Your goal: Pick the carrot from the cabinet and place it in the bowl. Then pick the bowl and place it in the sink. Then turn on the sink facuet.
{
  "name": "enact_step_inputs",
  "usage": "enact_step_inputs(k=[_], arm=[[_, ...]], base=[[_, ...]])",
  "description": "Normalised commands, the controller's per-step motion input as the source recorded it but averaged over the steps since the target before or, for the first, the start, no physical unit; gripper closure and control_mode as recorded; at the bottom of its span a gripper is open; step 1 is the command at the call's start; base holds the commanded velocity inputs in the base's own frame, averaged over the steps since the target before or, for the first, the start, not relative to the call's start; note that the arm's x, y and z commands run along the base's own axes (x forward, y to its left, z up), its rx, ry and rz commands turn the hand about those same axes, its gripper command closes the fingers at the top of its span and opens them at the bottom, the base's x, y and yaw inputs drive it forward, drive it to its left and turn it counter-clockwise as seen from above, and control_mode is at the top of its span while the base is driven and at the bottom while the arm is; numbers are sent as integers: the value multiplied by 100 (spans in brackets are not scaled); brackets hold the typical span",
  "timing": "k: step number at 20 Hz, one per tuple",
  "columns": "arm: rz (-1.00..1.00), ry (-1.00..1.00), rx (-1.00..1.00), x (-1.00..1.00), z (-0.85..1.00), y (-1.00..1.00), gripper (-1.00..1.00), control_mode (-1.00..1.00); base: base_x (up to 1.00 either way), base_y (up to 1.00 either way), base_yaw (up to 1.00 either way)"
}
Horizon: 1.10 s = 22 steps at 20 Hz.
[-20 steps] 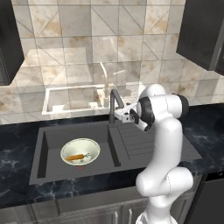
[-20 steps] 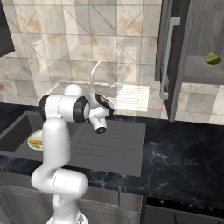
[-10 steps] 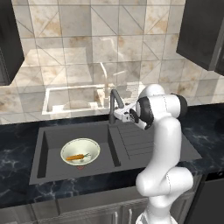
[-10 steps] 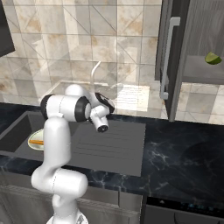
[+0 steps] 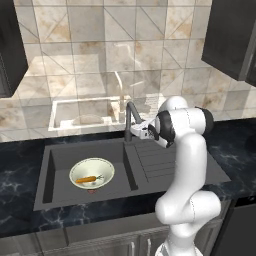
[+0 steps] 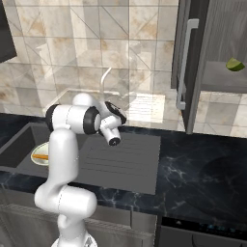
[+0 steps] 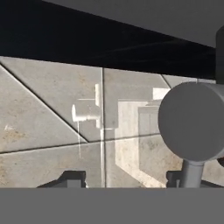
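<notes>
The cream-white bowl [image 5: 92, 173] rests on the floor of the dark grey sink [image 5: 59, 162], and the orange carrot [image 5: 86, 179] lies inside it. At the sink's back edge stands the dark faucet [image 5: 131, 120]. My gripper [image 5: 142, 133] is level with the faucet's spout, just to its right, over the ribbed drainboard [image 5: 156, 161]. In the hand view the gripper [image 7: 124, 178] is open with its fingertips [image 7: 72, 177] wide apart. The faucet's round grey body [image 7: 192, 121] looms close above the right tip. The bowl [image 6: 37, 155] peeks out from behind the arm.
The grey wood-grain cabinet [image 6: 219, 53] stands open at the right, its silver bar handle [image 6: 185, 62] facing me. A rounded green fruit [image 6: 235, 64] lies on its shelf. Black marble counter [image 6: 202, 173] surrounds the sink, and a tiled wall [image 5: 100, 60] rises behind it.
The hand has shifted only slightly beside the faucet. The bowl and the carrot have stayed where they were in the sink.
</notes>
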Motion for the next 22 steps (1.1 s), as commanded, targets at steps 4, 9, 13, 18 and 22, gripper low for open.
enact_step_inputs(k=[4, 9, 13, 18, 22], arm=[[-6, 0, 8, 5, -16, -70, 100, -100], [-15, 0, 13, 8, -16, -93, 100, -100], [-20, 4, 17, 15, -11, -100, 100, -100], [-21, 7, 19, 22, -13, -100, 100, -100], [-18, 7, 18, 20, -18, -100, 100, -100]], base=[[0, 0, 0], [0, 0, 0], [0, 0, 0], [0, 0, 0], [0, 0, 0]])
